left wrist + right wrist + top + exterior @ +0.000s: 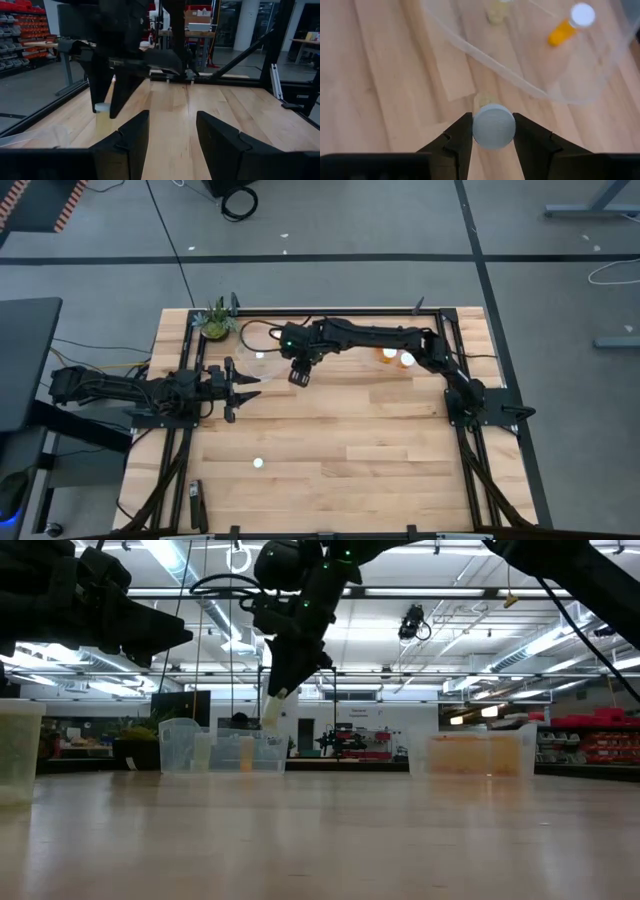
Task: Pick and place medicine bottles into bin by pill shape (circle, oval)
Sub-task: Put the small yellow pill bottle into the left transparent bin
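Right wrist view: right tool (492, 131) pinching small bottle (493, 125) by white cap, beside clear tub (530, 87). Likely light, hard, smooth; best gripped at cap. Left tool (172, 137) open, empty.

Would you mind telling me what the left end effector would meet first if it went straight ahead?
Probably the right end effector and its medicine bottle, hanging just ahead of the open left end effector; depth is uncertain.

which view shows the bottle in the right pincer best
The right wrist view: the bottle's white cap sits clamped between the right pincer fingers, close up. The low view shows the bottle hanging below the pincer, the left wrist view a pale glimpse, and the high view hides it.
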You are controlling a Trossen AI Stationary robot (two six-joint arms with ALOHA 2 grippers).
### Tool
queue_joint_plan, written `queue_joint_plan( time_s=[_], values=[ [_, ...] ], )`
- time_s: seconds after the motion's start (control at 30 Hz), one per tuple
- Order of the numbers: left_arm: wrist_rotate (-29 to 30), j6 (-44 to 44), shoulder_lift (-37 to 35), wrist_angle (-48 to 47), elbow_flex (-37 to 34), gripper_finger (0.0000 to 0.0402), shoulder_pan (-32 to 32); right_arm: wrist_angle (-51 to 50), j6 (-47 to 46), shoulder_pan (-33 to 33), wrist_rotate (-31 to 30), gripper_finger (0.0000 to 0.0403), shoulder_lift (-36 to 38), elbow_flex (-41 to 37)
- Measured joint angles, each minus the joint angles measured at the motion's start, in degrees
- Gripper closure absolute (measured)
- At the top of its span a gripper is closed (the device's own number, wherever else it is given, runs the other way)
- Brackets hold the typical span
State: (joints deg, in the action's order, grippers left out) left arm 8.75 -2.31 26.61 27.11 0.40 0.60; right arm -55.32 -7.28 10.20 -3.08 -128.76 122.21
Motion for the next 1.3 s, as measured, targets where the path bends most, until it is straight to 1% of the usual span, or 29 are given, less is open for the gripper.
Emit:
queue_joint_plan(
  time_s=[0.1, 0.2, 0.37, 0.57, 0.8, 0.9, 1.13, 1.3],
  values=[
    [0.0, 0.0, 0.0, 0.0, 0.0, 0.023, 0.0, -1.4, 0.1, 0.0, 0.3, 0.0264, 0.1, -0.1],
    [0.0, 0.0, 0.0, 0.0, 0.0, 0.023, 0.0, -2.3, -0.1, -0.1, 2.0, 0.0264, -0.1, -1.5],
    [0.0, 0.0, 0.0, 0.0, 0.0, 0.023, 0.0, -3.1, -1.4, -0.1, 4.0, 0.0264, -0.1, -6.3],
    [0.0, 0.0, 0.0, 0.0, 0.0, 0.023, 0.0, -3.4, -1.9, 0.1, 4.5, 0.0264, -0.2, -10.6],
    [0.0, 0.0, 0.0, 0.0, 0.0, 0.023, 0.0, -3.3, -2.0, 0.3, 4.5, 0.0263, -0.2, -11.1],
    [0.0, 0.0, 0.0, 0.0, 0.0, 0.023, 0.0, -3.2, -2.0, 0.3, 4.6, 0.0254, -0.2, -11.1],
    [0.0, 0.0, 0.0, 0.0, 0.0, 0.023, 0.0, -3.3, -1.9, 0.3, 4.6, 0.0215, -0.2, -11.1],
    [0.0, 0.0, 0.0, 0.0, 0.0, 0.023, 0.0, -3.9, -1.9, 0.3, 4.3, 0.0196, 0.2, -10.8]
  ],
)
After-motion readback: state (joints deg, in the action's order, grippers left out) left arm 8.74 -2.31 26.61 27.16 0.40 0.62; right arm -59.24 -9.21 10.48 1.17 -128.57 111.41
